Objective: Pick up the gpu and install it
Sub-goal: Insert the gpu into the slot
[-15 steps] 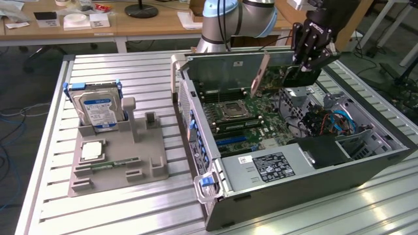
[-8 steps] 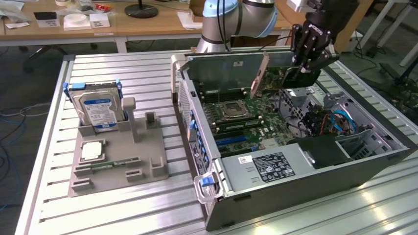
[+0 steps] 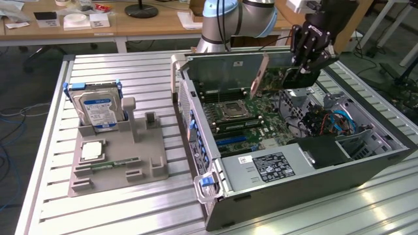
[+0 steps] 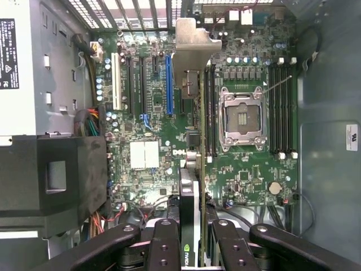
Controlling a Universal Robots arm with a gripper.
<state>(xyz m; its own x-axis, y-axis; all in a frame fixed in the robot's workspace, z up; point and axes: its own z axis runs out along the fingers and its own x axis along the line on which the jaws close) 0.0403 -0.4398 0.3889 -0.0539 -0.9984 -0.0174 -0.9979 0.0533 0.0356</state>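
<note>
Black graphics card is clamped edge-on in the narrow jaws of the gripper, hanging above the motherboard inside the open computer case; pickup done, seemingly not yet seated.

Matt silvery metal bracket on the gpu, ribbed bare-metal table, dull grey plastic fixture

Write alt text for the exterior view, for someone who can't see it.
A robot arm's gripper holds the gpu above the open computer case, over its motherboard. At the exterior view's left, a blue-labelled hard drive stands upright in a grey holder on the slatted metal table.
</note>
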